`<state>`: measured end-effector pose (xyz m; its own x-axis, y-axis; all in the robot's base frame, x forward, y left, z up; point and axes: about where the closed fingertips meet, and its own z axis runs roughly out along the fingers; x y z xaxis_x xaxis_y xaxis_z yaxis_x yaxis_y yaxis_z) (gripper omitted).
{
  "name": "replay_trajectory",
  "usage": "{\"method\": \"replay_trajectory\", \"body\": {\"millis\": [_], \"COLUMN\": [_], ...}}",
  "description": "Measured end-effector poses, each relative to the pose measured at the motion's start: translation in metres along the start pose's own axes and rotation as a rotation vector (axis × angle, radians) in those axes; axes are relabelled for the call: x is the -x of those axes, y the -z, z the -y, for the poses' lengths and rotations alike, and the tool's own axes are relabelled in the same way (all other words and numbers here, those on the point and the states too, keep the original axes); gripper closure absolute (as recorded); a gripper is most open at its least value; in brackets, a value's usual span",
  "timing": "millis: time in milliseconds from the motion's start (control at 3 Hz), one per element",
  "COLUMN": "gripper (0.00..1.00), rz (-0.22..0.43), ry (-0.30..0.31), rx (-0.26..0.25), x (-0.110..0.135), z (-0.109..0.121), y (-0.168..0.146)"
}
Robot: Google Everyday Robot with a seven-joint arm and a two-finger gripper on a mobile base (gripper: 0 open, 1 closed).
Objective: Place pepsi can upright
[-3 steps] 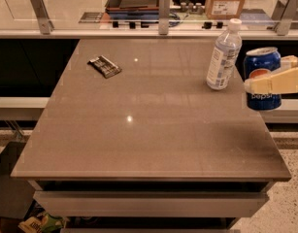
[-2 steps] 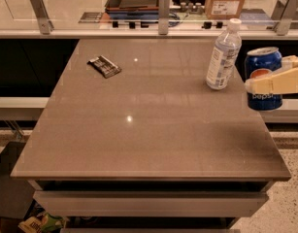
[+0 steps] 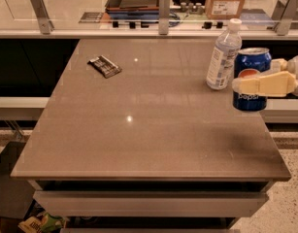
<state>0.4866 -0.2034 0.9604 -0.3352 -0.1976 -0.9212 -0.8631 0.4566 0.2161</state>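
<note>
While end effector [image 3: 245,84] grips can [image 3: 250,64] upright beside bottle [image 3: 223,57] at worktop [image 3: 153,130] edge: release here risks fall off edge or bottle knock.

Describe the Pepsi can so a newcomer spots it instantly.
Look to the right edge of the grey-brown table, beside the clear plastic water bottle with a white cap. The small blue aluminium Pepsi can is upright in the cream gripper there: shorter, opaque, with a red-white-blue logo.

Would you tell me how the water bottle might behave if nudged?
The water bottle is tall, narrow and upright, so it probably tips easily. Its round body would likely roll. The tool, gripping the pepsi can beside it at the table's right edge, has little room.
</note>
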Motion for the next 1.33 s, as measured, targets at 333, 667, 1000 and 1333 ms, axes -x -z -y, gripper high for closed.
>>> {"method": "replay_trajectory", "body": {"millis": [333, 667, 1000, 1333], "gripper": [1.00, 1.00, 1.00, 1.00], "rz": [0.052, 0.051, 0.058, 0.055], "ry": [0.059, 0.131, 0.158, 0.154], "rx": [0.016, 0.012, -0.035, -0.037], "x": [0.001, -0.008, -0.034, -0.036], "z": [-0.011, -0.020, -0.032, -0.032], "y": [-0.015, -0.028, -0.049, -0.051]}}
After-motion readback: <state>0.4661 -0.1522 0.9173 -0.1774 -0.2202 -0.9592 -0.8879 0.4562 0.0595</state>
